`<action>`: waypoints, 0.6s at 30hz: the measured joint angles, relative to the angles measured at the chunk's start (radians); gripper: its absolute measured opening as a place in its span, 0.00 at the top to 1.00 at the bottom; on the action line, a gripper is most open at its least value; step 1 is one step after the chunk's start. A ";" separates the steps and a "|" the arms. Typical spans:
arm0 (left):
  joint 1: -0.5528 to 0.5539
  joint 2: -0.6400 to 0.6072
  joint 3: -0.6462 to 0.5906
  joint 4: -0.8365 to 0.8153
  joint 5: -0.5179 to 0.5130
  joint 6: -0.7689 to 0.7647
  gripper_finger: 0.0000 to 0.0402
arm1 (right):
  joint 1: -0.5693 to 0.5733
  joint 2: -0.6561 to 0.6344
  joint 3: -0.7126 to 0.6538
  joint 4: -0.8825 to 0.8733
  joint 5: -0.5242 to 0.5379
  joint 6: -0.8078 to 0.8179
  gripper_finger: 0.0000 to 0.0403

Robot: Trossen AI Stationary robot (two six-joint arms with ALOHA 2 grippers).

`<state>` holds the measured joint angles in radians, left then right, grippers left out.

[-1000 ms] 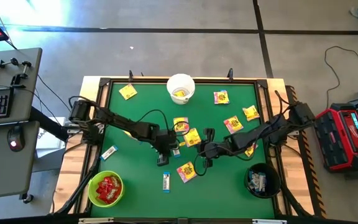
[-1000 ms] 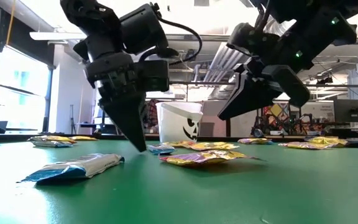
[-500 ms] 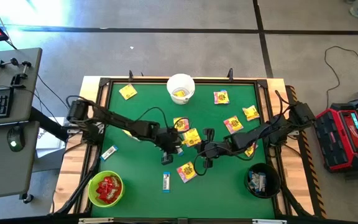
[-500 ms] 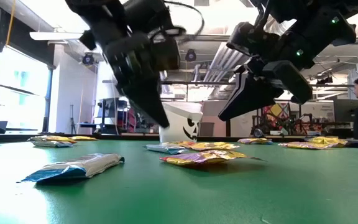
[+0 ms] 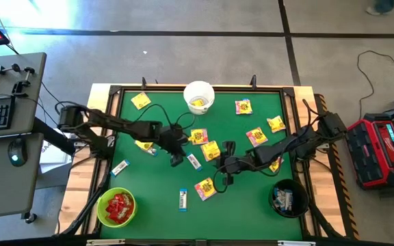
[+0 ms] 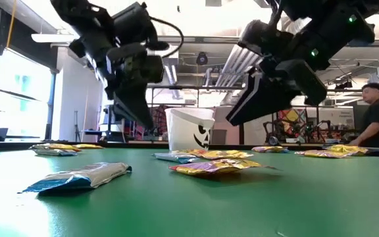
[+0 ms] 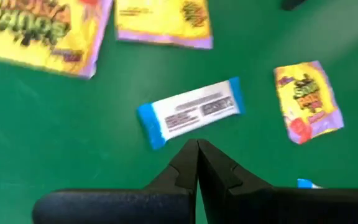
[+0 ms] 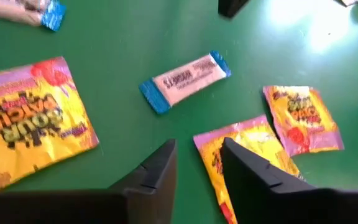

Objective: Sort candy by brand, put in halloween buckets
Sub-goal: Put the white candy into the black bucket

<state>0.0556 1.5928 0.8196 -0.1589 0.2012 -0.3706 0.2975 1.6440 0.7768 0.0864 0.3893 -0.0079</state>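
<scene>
A: How is the tabletop (image 5: 252, 205) bounded, and what room is left on it?

B: A green felt-like surface is framed by a raised black rim. Open green is found along the near edge between the lime green bucket (image 5: 116, 207) and the black bucket (image 5: 289, 198). The white bucket (image 5: 199, 96) is set at the far edge, at the middle.

A: What is noted of the candy?

B: Red packets (image 5: 119, 206) are heaped in the lime green bucket. Flat, crinkled yellow packets (image 5: 211, 150) are scattered around the centre and the far right. A narrow white-and-blue bar (image 7: 191, 112) lies just beside the left tool (image 5: 176, 159), not touching it.

A: And the tools?

B: In the left wrist view the left tool's fingers are seen pressed together, with nothing held. The right tool (image 8: 197, 165) is shown partly open and empty above a yellow packet (image 8: 247, 155). In the low view a person (image 6: 377, 115) is seen beyond the tabletop; the high view shows only part of them.
</scene>
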 joint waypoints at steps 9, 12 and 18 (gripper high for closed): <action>0.018 0.019 -0.058 0.033 0.005 -0.048 1.00 | 0.012 0.000 0.056 -0.036 0.020 -0.064 0.67; 0.034 0.019 -0.058 0.031 0.000 -0.074 0.99 | 0.011 0.014 0.087 -0.061 0.026 -0.071 0.67; 0.066 0.019 -0.058 0.026 -0.057 -0.099 0.97 | 0.012 0.156 0.252 -0.229 0.051 -0.104 0.67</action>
<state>0.1218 1.6115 0.7612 -0.1326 0.1445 -0.4697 0.3096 1.8004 1.0288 -0.1425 0.4407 -0.1120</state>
